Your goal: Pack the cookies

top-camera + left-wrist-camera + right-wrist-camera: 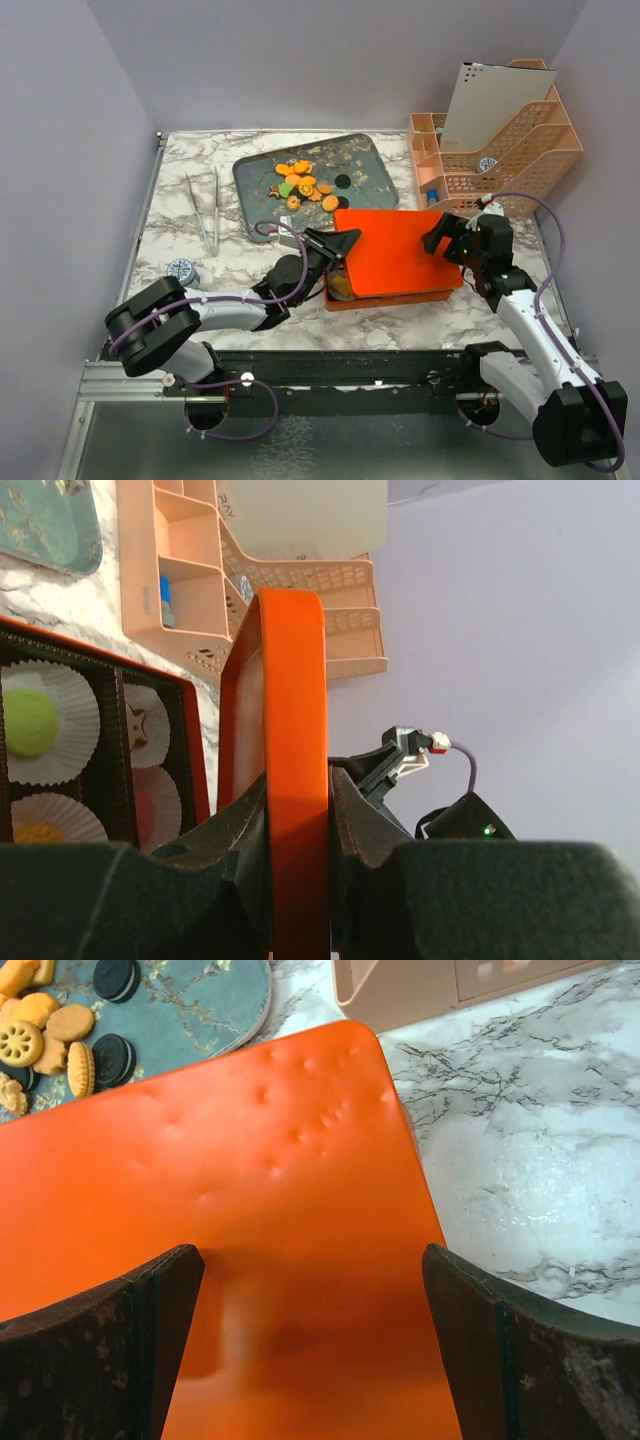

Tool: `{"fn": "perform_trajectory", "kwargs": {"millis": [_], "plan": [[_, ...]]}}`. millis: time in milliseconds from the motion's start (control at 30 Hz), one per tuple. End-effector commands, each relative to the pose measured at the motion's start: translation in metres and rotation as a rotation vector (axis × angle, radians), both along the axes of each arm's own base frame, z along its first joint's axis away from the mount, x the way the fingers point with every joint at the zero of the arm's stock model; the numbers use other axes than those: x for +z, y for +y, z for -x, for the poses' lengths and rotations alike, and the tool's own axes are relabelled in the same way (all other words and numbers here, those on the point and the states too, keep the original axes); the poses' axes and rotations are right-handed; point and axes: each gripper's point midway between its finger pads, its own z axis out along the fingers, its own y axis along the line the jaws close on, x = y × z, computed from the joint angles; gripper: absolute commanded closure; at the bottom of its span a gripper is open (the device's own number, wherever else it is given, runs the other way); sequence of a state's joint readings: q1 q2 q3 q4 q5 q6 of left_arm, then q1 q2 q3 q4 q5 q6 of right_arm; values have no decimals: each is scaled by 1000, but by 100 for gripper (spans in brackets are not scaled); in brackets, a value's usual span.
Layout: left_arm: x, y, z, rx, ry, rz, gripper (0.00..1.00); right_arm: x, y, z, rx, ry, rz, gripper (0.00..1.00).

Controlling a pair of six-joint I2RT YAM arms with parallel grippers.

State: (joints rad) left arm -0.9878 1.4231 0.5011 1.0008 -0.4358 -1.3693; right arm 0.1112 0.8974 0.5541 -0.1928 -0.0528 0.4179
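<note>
Lavender walls (300, 60); marbled table (180, 215); dark tray (370, 170) at far edge centre carrying the cookies (300, 185) in a loose heap; orange lid (395, 250) near front edge, tilted over its box (385, 298), left rim pinched by the narrowly parted left gripper (340, 245); right gripper (440, 235) spread wide above it, empty.

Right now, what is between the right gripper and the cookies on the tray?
The orange lid lies between the right gripper and the cookies, seen best in the right wrist view.
</note>
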Motion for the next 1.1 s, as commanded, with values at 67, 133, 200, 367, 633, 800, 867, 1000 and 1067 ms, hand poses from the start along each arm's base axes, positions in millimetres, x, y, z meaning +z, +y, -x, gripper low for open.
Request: {"fn": "perform_trajectory", "kwargs": {"millis": [67,133,200,367,633,800,867,1000,1067], "plan": [[21,-4,3,-7,0,156,100,-11,-10,0,-46,27,31,0],[13,-4,2,-4,14,144,100,-18,-17,0,-78,44,50,0],[6,-1,1,13,22,131,100,-24,-20,2,-94,59,58,0],[-7,13,-5,87,20,81,100,-32,-24,2,-116,80,67,0],[-28,36,-6,162,20,-18,100,-42,-13,0,-72,106,30,0],[-43,48,-5,191,26,-103,100,-46,3,1,7,116,-18,0],[-50,54,-5,204,32,-133,100,-50,7,2,32,133,-26,0],[-67,60,-5,212,56,-184,100,-57,19,4,99,158,-56,0],[-77,64,-5,217,70,-210,96,-58,26,6,138,163,-75,0]]}}
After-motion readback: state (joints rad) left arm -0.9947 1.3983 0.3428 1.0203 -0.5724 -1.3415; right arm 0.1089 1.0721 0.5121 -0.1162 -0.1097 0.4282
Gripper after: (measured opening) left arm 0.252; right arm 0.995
